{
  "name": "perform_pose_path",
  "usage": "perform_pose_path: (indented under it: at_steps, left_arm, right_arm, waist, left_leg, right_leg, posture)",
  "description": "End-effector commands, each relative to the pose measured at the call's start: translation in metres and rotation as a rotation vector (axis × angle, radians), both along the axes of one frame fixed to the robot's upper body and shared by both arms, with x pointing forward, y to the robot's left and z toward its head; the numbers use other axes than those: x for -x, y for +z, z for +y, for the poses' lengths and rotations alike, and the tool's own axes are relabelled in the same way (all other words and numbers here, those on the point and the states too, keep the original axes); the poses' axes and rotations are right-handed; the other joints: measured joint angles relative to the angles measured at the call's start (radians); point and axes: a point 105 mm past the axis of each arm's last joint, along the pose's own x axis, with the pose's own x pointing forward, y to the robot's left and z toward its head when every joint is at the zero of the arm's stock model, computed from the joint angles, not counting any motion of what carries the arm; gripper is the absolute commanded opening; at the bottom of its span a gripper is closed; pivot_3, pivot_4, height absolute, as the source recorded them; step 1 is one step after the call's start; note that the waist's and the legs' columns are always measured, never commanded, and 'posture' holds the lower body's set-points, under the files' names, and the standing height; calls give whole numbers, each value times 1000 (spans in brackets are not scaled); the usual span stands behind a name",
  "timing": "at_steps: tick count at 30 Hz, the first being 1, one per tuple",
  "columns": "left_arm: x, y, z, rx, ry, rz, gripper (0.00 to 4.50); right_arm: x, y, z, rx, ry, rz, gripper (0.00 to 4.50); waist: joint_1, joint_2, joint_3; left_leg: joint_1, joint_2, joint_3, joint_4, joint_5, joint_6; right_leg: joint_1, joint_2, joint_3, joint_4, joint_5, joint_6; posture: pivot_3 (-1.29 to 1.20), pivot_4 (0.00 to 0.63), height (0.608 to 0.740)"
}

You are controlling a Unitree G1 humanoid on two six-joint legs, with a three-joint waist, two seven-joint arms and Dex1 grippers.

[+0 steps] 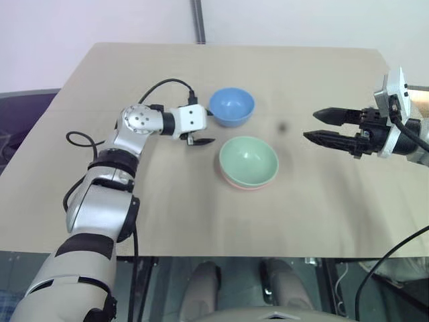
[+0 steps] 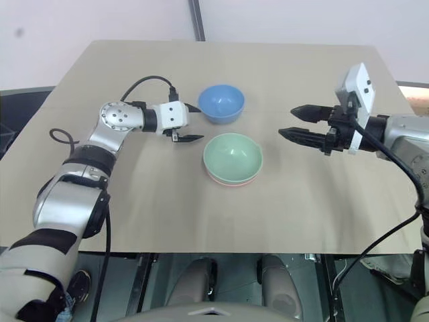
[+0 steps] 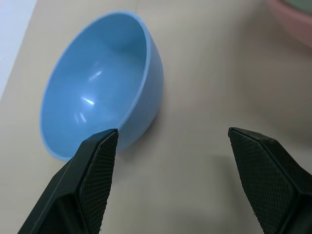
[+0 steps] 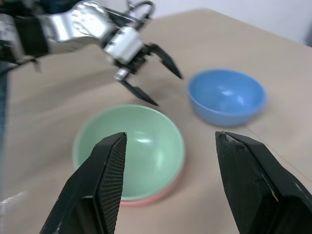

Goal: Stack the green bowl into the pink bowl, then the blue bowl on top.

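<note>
Two bowls were already nested when you reached this point: the green bowl (image 1: 249, 158) sat inside the pink bowl (image 1: 242, 184), whose rim showed just below it, so the step in hand was picking up the blue bowl (image 1: 231, 106).

Your left tool (image 1: 205, 129) stood with its two fingers spread wide and nothing between them. The blue bowl lay just ahead of it and a little to one side, upright on the worktop (image 1: 322, 215), apart from the fingertips. In the left wrist view one finger (image 3: 95, 170) lined up near the bowl's near wall while the other hung over bare worktop, so the tool was not yet centred on the rim.

To do this well, you needed to shift the tool toward the bowl until the rim's near wall sat between the fingers, one finger inside and one outside, then close gently; smooth plastic of that shape would likely slip or tip if pinched off-centre. A shallow, angled approach risked pushing the bowl away rather than trapping it.

Your right tool (image 1: 332, 127) hovered well off to the far side of the stack, fingers parted and empty. Keeping it clear of the stack looked sensible, since the lift had to pass over the green bowl.
</note>
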Motion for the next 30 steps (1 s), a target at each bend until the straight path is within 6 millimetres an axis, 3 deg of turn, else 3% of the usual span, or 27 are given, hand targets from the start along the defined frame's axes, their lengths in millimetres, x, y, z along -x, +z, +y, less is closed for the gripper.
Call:
perform_pose_path:
  at_steps: [1, 16, 30]
  left_arm:
    - [-3, 9, -11, -18, -32, -58, 3819]
    - [-22, 25, -33, -30, 31, -163, 3819]
    - [-30, -1, -43, -165, 88, -111, 3819]
  right_arm:
    - [-1, 7, -13, 18, -82, -23, 3214]
    - [6, 6, -21, 25, -127, -30, 3214]
    - [5, 9, -22, 27, -136, -52, 3214]
  waist:
    - [1, 0, 0]
    - [1, 0, 0]
    - [0, 0, 0]
  left_leg:
    - [0, 0, 0, 0, 0, 0]
    - [0, 0, 0, 0, 0, 0]
    - [0, 0, 0, 0, 0, 0]
  right_leg:
    - [0, 0, 0, 0, 0, 0]
    - [0, 0, 0, 0, 0, 0]
    - [0, 0, 0, 0, 0, 0]
  posture:
    - [0, 150, 740]
    - [0, 150, 740]
    - [0, 150, 740]
